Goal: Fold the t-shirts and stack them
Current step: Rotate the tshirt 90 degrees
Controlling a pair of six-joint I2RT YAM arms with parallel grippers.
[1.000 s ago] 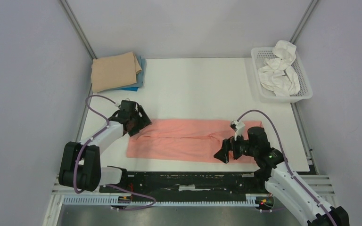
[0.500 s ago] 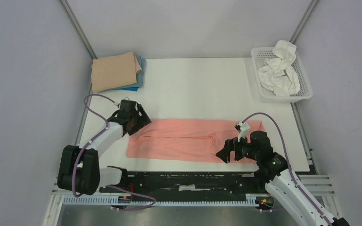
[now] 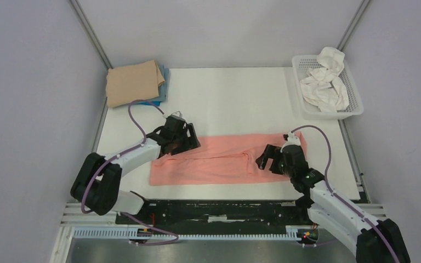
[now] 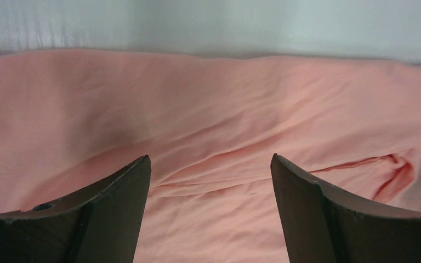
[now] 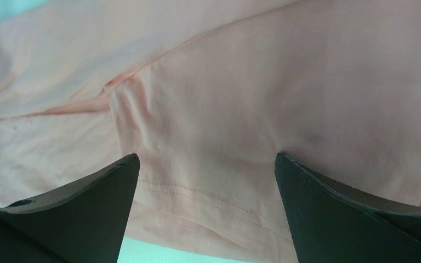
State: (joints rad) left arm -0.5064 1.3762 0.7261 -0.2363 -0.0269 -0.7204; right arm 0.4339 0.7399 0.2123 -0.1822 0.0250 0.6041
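Note:
The salmon-pink t-shirt (image 3: 219,160) lies folded into a long strip across the near half of the table. My left gripper (image 3: 189,143) is open over the strip's far left part; the left wrist view shows its jaws wide apart above wrinkled pink cloth (image 4: 208,142). My right gripper (image 3: 264,159) is open over the strip's right part; the right wrist view shows a stitched hem (image 5: 208,197) between its jaws. The tan t-shirt (image 3: 133,82) lies folded at the far left on top of the bright blue t-shirt (image 3: 161,90).
A white mesh basket (image 3: 353,110) with crumpled white cloths (image 3: 324,82) stands at the far right. The table's near edge (image 3: 225,192) runs just below the pink strip. Grey walls close in both sides.
My left gripper moved right onto the strip, and the cloth's left end stayed nearly in place. My right gripper moved up and slightly right, over the strip's right part.

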